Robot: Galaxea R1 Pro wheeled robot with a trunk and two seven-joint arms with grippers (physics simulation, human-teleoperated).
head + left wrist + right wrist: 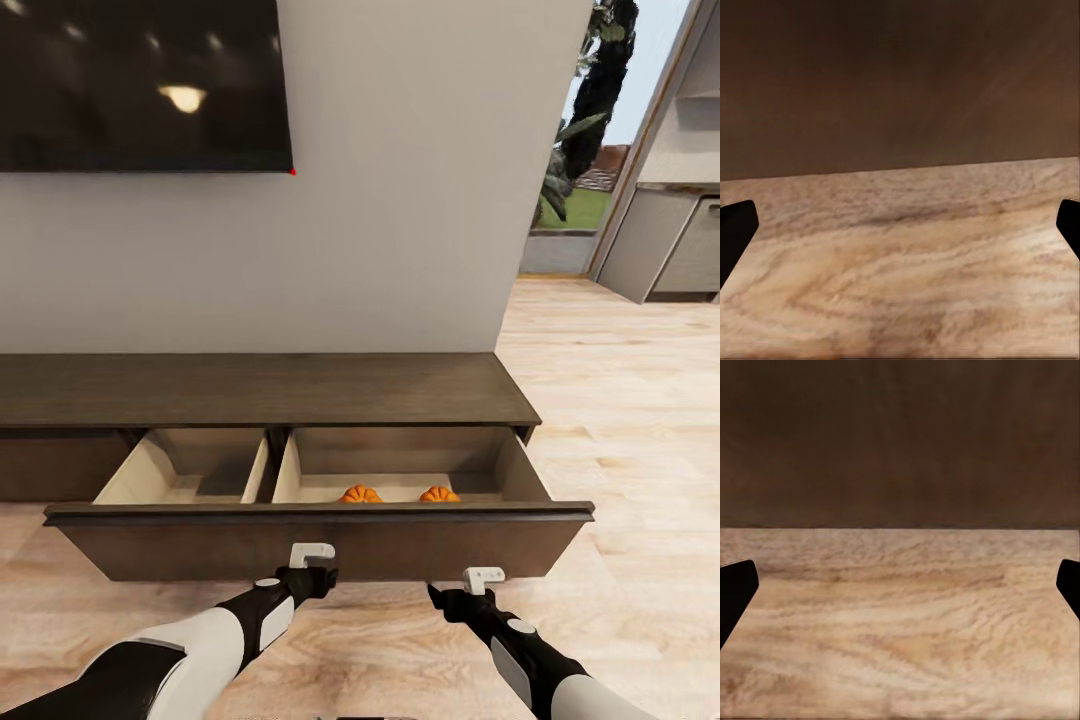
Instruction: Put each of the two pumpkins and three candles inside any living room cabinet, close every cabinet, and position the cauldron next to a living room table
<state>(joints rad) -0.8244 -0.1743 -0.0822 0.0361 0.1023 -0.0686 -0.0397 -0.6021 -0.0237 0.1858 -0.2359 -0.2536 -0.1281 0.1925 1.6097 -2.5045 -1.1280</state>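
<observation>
Cabinet: we see its drawer pulled out under the wall TV.
Pumpkins: one pumpkin and a second pumpkin sit in the drawer's right compartment, near each other.
Left tool: fingers apart, just before the drawer front.
Right tool: fingers apart, beside the front, above the plank floor.

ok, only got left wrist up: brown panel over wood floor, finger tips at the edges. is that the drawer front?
Observer: Yes. Head view shows the left gripper just before the open drawer front.
Operator: Anything inside?
Observer: Both pumpkins sit in its right compartment; I can't see any candles.
Operator: Right arm?
Observer: The right gripper faces the same front, open and empty.
</observation>
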